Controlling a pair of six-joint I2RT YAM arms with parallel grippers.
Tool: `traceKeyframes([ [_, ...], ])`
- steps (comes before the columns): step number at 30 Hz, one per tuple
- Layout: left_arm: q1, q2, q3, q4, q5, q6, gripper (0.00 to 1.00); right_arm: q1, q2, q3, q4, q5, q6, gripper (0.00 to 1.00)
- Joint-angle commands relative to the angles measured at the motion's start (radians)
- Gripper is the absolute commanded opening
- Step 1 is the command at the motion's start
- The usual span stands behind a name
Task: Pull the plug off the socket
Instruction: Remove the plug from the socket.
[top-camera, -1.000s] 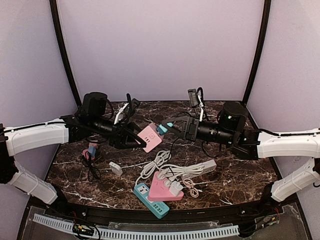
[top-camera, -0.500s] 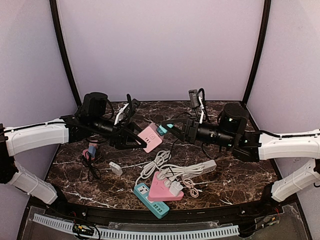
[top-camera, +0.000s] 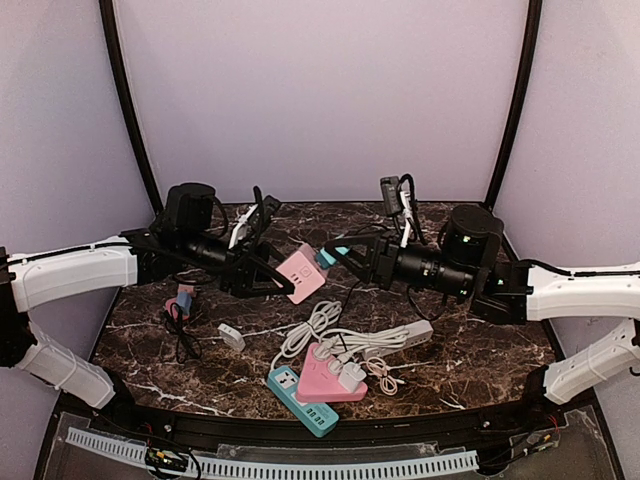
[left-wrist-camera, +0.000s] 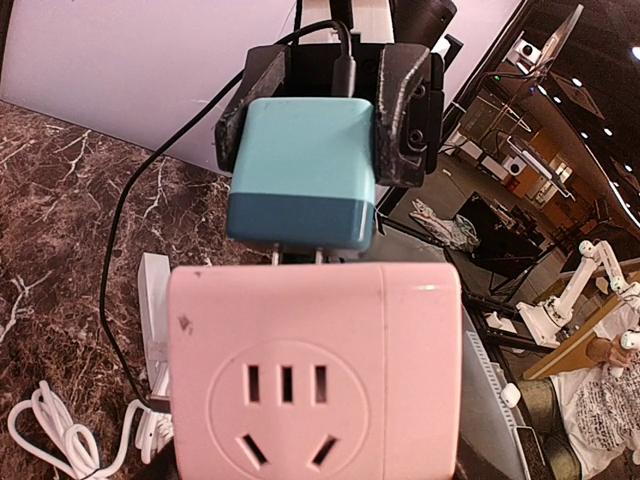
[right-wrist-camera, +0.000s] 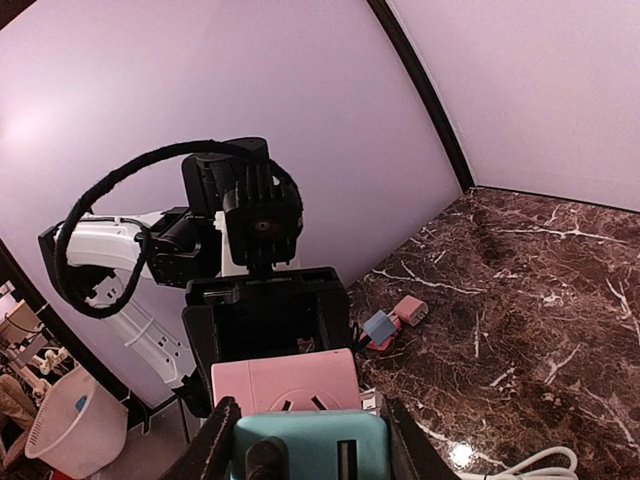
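1. Left gripper (top-camera: 281, 277) clamps the pink square plastic socket block (left-wrist-camera: 315, 370) above the dark marble table (top-camera: 470, 350).
2. Right gripper (left-wrist-camera: 325, 95) grips the teal boxy plug (left-wrist-camera: 300, 170). Its prongs are partly exposed, with the tips inside the socket.

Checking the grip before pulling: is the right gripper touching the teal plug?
Touching. Left wrist view: fingers of the right gripper press both sides of the teal plug.
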Motion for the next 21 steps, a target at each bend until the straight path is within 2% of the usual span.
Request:
traceKeyframes([
  [1,0.037,-0.036,0.007,-0.031,-0.023,0.011,0.01,-0.031,-0.052,0.02,-0.034,0.163,-0.006,0.0],
  [9,0.038,-0.036,0.007,-0.03,-0.02,0.012,0.01,-0.042,-0.054,0.022,-0.039,0.156,0.04,0.0],
  [21,0.037,-0.038,0.002,-0.015,0.003,0.006,0.01,-0.108,-0.005,0.046,-0.089,0.061,0.164,0.0],
])
